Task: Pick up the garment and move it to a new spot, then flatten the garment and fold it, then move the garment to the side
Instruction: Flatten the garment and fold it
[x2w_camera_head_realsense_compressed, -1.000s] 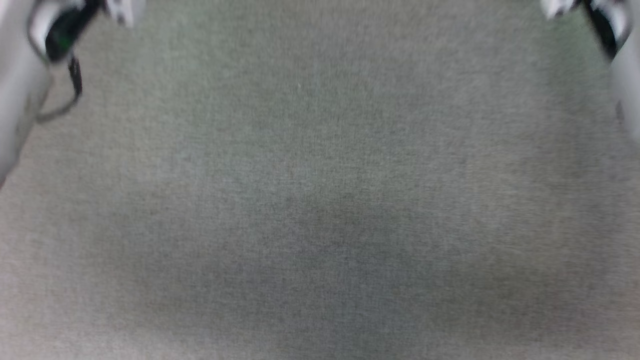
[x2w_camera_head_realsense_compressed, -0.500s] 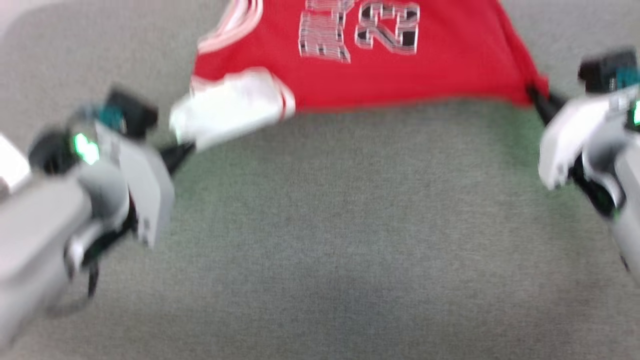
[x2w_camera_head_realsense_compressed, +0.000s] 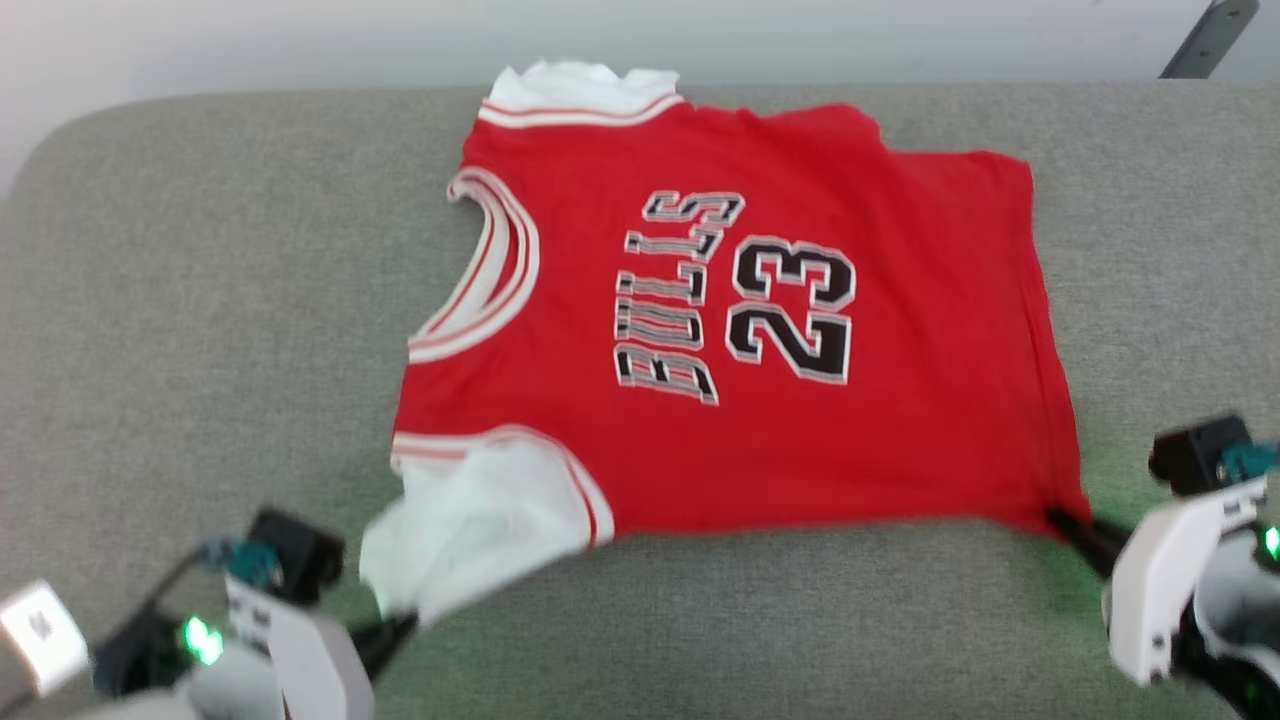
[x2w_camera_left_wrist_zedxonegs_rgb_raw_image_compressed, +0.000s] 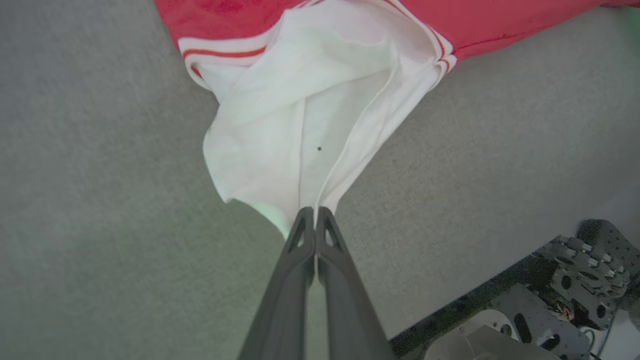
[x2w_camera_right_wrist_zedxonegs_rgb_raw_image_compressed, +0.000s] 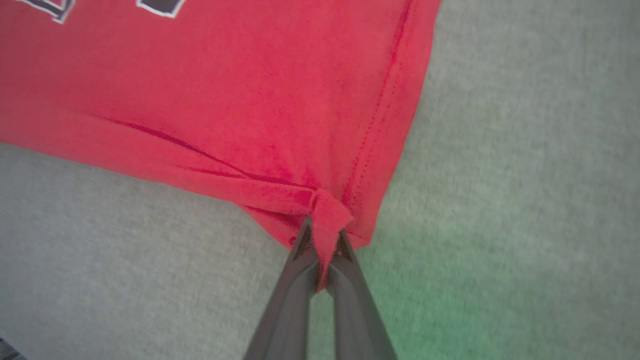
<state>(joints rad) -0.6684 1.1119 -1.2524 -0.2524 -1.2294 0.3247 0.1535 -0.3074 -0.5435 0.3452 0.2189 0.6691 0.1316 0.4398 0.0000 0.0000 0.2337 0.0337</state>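
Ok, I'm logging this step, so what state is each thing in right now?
garment: unfolded, spread almost flat on the pad, print up
sleeve: bunched, pulled to a point
left gripper: shut on the sleeve
right gripper: shut on the garment's red corner

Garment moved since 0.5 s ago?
Yes. The garment sits lower in head view, and the grey cushion edge dropped less: the garment itself moved.
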